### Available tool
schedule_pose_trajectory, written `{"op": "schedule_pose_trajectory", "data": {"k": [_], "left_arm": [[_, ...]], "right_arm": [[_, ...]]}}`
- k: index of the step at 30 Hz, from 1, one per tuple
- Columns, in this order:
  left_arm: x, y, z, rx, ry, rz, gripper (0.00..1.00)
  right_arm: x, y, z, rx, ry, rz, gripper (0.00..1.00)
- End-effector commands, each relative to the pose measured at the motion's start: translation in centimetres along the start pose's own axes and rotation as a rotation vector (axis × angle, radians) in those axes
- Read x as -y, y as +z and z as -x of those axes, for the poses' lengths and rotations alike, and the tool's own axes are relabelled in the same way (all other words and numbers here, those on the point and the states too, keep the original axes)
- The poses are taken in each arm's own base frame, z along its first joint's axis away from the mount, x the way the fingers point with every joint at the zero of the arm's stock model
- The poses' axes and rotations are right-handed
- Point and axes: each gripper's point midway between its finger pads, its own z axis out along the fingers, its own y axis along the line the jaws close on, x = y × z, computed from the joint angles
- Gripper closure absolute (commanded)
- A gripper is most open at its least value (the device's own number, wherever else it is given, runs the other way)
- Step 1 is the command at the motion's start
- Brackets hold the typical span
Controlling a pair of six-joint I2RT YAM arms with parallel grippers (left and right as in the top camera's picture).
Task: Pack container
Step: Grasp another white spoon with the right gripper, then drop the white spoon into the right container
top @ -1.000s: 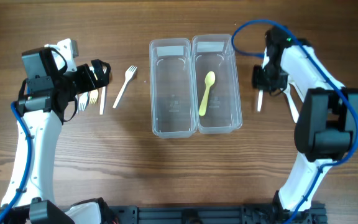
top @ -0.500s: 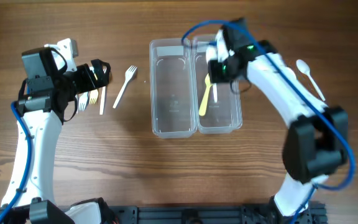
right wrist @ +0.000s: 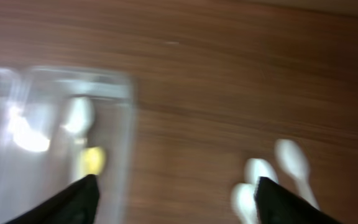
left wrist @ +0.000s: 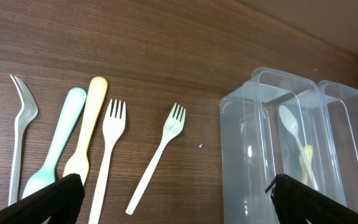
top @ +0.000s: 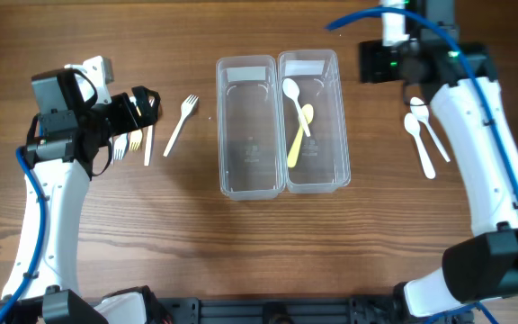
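Wood-grain bench fills the overhead view and carries everything. Two clear tubs stand side by side at its middle with their long walls touching. The right container holds a yellow spoon, and a white spoon lies slanted across the yellow one's bowl. The left container sits against the right container's left wall. Well to the left of the right container, the left end effector hovers with its fingers spread wide and grasps nothing. The right end effector is just beyond the right container's far right corner; its fingers are apart and empty, in a blurred wrist view. Three loose white spoons lie near the right container's right side. Left of it, past the left container, a lone white fork lies, and farther left a row of four utensils.
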Motion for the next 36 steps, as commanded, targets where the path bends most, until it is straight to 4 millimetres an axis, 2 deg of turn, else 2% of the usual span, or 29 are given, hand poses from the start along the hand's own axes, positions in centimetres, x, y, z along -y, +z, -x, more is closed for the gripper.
{"op": "schedule_pose_trajectory", "data": {"k": [1,3,5,7,11,18,22,23,25,26,31,36], "left_arm": [[0.1,-0.3,0.7,0.015,-0.006,-0.004,0.0],[0.1,-0.3,0.7,0.015,-0.006,-0.004,0.0],[0.1,-0.3,0.7,0.015,-0.006,-0.004,0.0],[0.1,-0.3,0.8,0.017,-0.005,-0.004,0.0],[0.1,-0.3,0.6,0.009,-0.008,-0.003,0.0],[0.0,-0.3,0.2,-0.005,-0.015,-0.002,0.0],[0.1,-0.3,0.2,-0.005,-0.014,-0.002,0.0],[0.0,-0.3,0.2,-0.004,-0.014,-0.001,0.0],[0.0,-0.3,0.2,-0.004,-0.014,-0.001,0.0],[0.0,-0.3,0.2,-0.004,-0.014,-0.001,0.0],[0.0,-0.3,0.3,-0.003,-0.014,0.003,0.0],[0.0,-0.3,0.3,-0.001,-0.013,0.002,0.0]], "right_arm": [[6.6,2.9,-4.8,-0.134,-0.008,-0.056,0.13],[8.7,6.0,-10.4,-0.284,0.073,-0.035,0.16],[8.8,8.4,-14.7,-0.387,0.111,0.036,0.22],[7.6,10.0,-17.0,-0.431,0.129,0.17,0.22],[7.1,12.1,-20.1,-0.545,0.153,0.189,0.27],[8.5,13.2,-22.7,-0.644,0.126,0.105,0.35],[8.1,13.5,-23.5,-0.661,0.142,0.121,0.41],[7.9,13.5,-23.9,-0.67,0.16,0.117,0.53],[7.5,13.6,-24.9,-0.691,0.205,0.108,0.7],[7.4,13.6,-25.2,-0.698,0.233,0.1,0.74],[7.7,14.0,-24.7,-0.671,0.265,0.079,0.88],[7.8,13.8,-22.4,-0.629,0.273,0.07,0.9]]}}
